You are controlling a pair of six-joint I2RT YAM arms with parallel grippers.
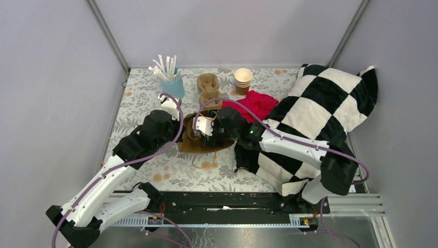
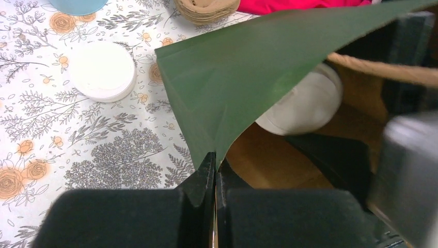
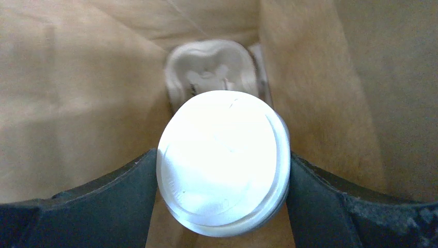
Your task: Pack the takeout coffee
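Wore white shells over black joints on left arm [image 1: 100, 186] and right arm [image 1: 292, 146]; trailed purple cables [image 1: 181, 121]; showed one green light [image 1: 251, 132] well above the base rail [image 1: 222, 201].

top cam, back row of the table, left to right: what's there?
blue cup of white sticks → brown cardboard stack → stack of paper cups → black-and-white checkered cushion. The red cloth is left out because it overlaps the cups.
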